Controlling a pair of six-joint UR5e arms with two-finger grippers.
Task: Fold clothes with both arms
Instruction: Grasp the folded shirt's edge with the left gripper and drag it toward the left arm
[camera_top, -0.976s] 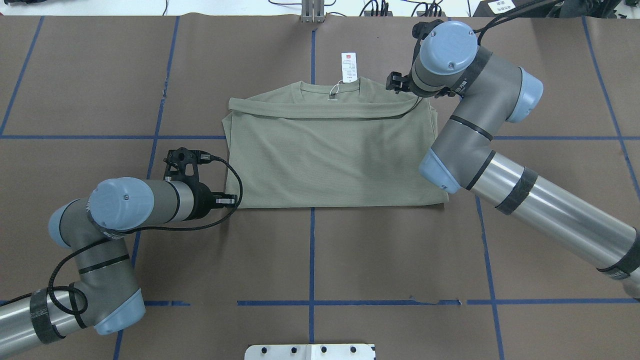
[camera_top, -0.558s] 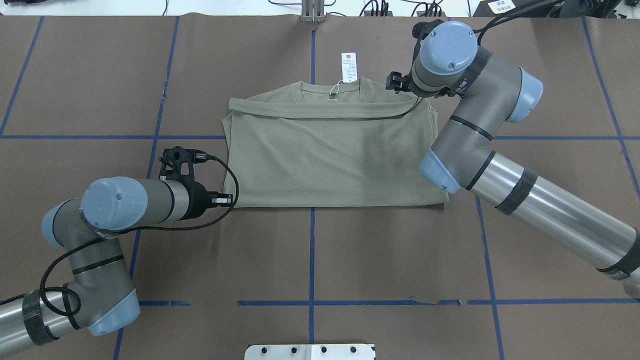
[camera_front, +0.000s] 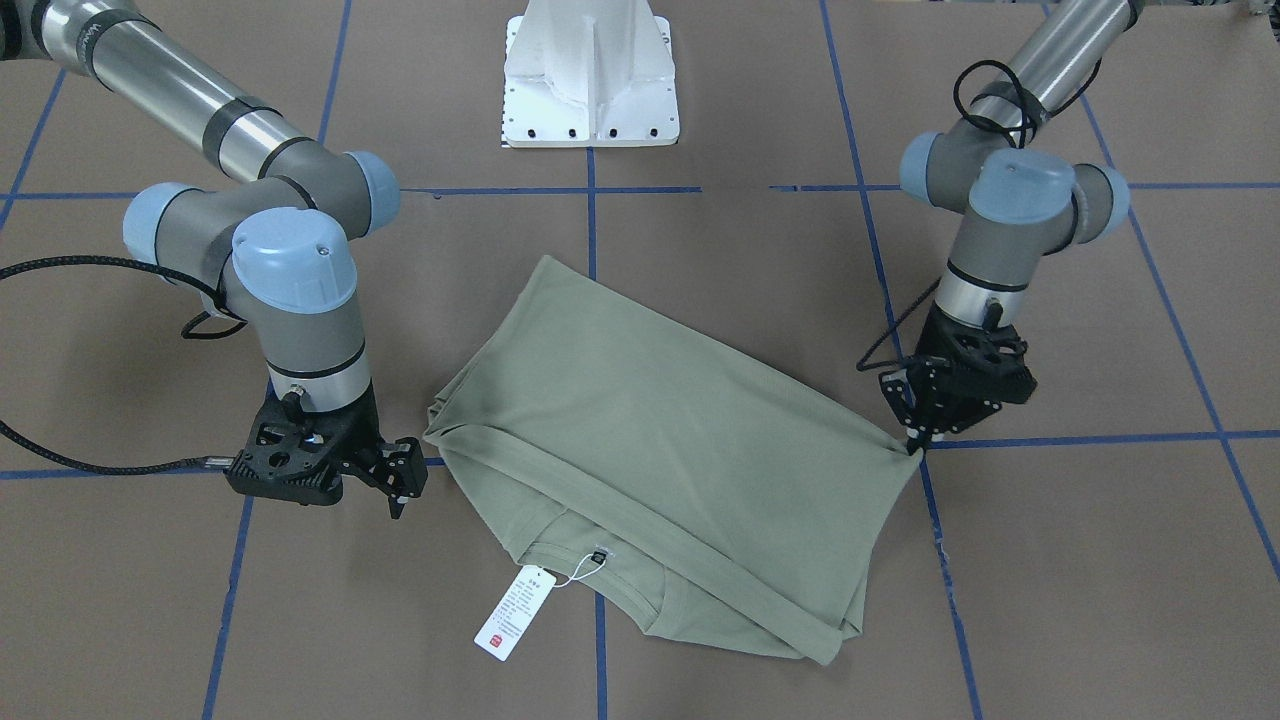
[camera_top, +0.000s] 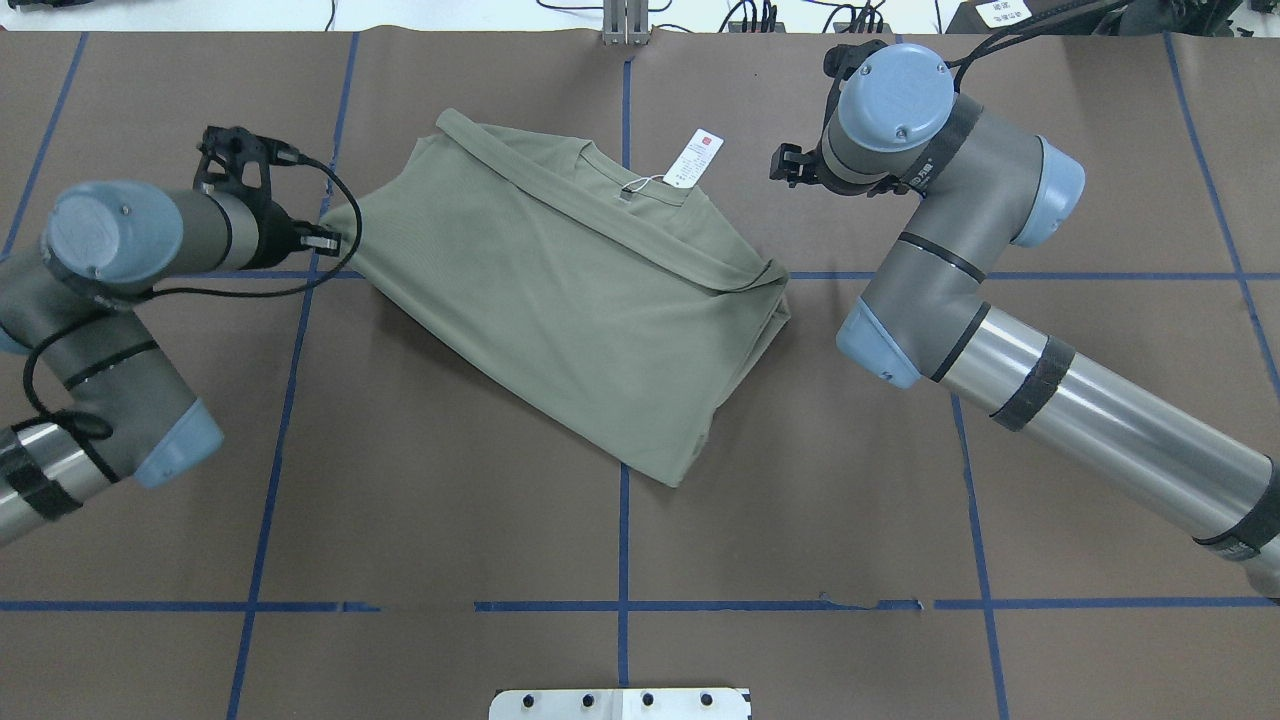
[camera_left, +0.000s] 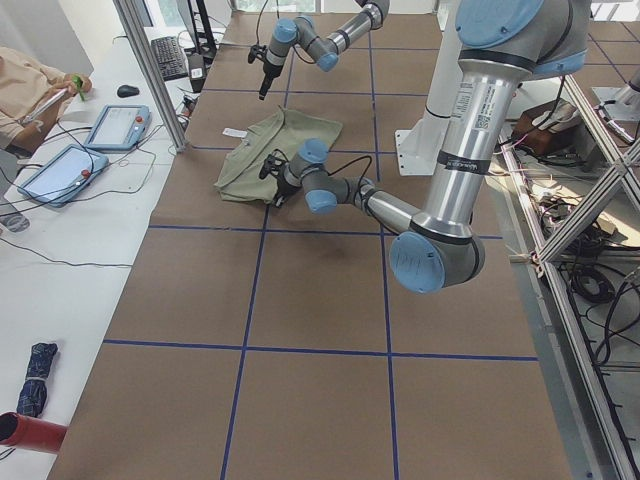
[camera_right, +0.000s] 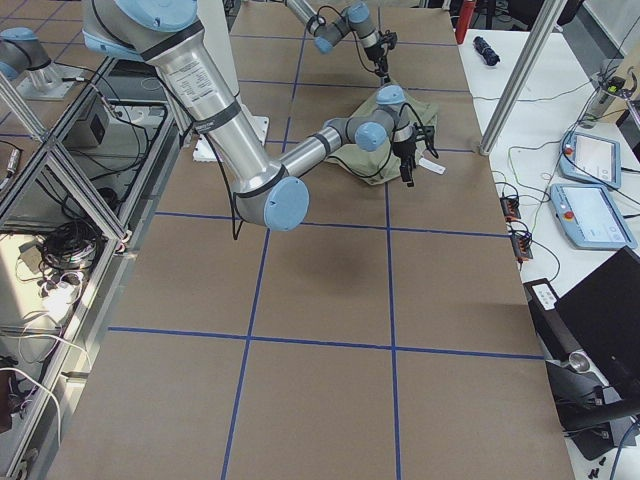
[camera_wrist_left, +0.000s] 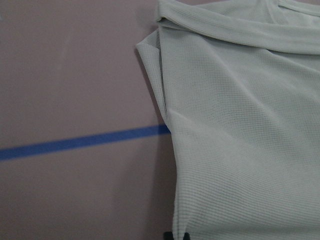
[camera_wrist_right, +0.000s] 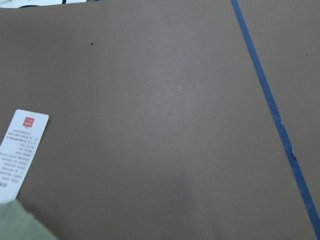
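Soft, limp, light shirt (camera_top: 560, 290), folded, skewed across middle of table (camera_top: 800, 500). Likely slides and drapes; best pinched at corners, through all layers. Left gripper (camera_front: 918, 445) clamped on one corner. Right gripper (camera_front: 398, 488) near opposite edge, empty; wide open

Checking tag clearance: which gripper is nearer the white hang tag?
Right. The right gripper is beside the hang tag; the left gripper is across the shirt, at its far corner.

Illegibly tiny print on shirt's (camera_top: 560, 290) hang tag (camera_top: 697, 158)
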